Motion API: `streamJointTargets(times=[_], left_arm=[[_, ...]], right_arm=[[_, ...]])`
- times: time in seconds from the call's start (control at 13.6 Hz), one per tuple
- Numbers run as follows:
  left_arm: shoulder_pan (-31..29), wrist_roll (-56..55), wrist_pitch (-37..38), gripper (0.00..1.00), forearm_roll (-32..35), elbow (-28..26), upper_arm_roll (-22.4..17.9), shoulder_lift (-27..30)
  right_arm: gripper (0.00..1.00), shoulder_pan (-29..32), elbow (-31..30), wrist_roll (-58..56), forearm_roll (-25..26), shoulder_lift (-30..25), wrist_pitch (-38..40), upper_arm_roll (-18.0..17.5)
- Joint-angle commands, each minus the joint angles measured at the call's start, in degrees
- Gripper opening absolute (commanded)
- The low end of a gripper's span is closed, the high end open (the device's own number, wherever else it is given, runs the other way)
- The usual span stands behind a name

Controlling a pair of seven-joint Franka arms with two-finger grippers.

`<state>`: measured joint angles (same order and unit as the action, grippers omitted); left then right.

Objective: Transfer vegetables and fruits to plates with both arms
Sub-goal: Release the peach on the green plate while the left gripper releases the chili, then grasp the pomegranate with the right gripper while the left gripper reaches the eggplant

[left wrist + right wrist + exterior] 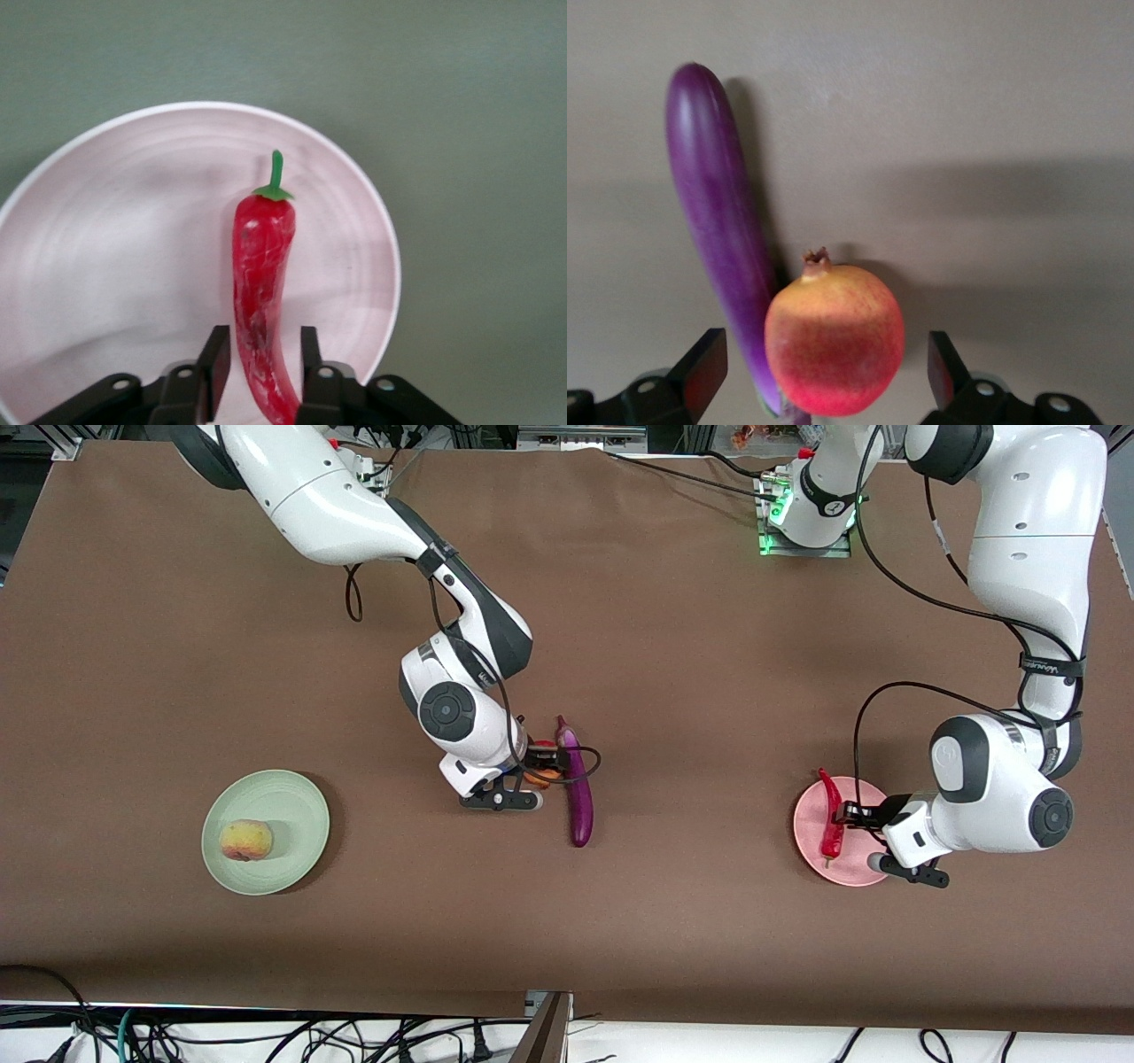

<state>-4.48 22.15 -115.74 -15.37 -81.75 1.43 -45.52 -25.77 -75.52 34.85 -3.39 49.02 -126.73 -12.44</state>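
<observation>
Brown cloth covers the table (673, 646). On it, at the left arm's end, lies the pink plate (855, 872), and the red chili pepper (831, 824) lies on this plate. Its long axis runs from farther to nearer the front camera, with a slight curve, and its green stem (276, 173) points away from the left gripper (259, 361). This gripper is low over the pink plate; its two fingers stand close on both sides of the thin end of the chili, and if they press it I cannot tell.

Near the middle of the table the purple eggplant (578, 793) lies with its long axis also running from farther to nearer the front camera. The red-orange fruit (833, 341) sits just beside it, touching it, on the side toward the right arm's end. The right gripper (824, 372) is still above this fruit with its fingers wide apart, not touching it.

At the right arm's end stands the mint green plate (288, 797), and the pale peach (246, 840) rests on it.
</observation>
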Motion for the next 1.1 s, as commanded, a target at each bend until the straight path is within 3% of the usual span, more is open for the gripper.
streamJointTargets(times=[0.0,0.22,0.59,0.73,0.81,1.03], left_arm=[[-1.4,1.0,0.7,1.00,-3.8,1.6,0.6,-0.9],[1.2,-9.1,5.0,1.00,-3.7,2.9,0.9,0.6],[11.0,-32.7,11.8,1.00,-3.8,9.2,1.0,0.9],[14.6,-41.0,11.5,1.00,-6.1,9.2,1.2,0.8],[15.1,-42.7,10.8,0.98,-9.9,9.0,1.6,0.4],[18.8,-43.2,5.5,0.75,-16.0,7.8,1.7,-1.1]], right_arm=[[1.00,-0.8,-1.3,1.0,1.1,-0.2,-0.8,0.4],[1.00,-0.9,-1.3,1.0,1.1,1.3,-3.4,0.4],[0.98,-1.4,-1.6,1.1,1.1,2.6,-5.0,0.4],[0.38,-1.4,-1.6,1.1,1.0,2.7,-5.2,0.4],[0.23,-1.3,-1.6,0.9,1.0,2.6,-5.2,0.4],[0.15,1.5,-1.2,-0.5,0.9,0.6,-3.6,0.4]])
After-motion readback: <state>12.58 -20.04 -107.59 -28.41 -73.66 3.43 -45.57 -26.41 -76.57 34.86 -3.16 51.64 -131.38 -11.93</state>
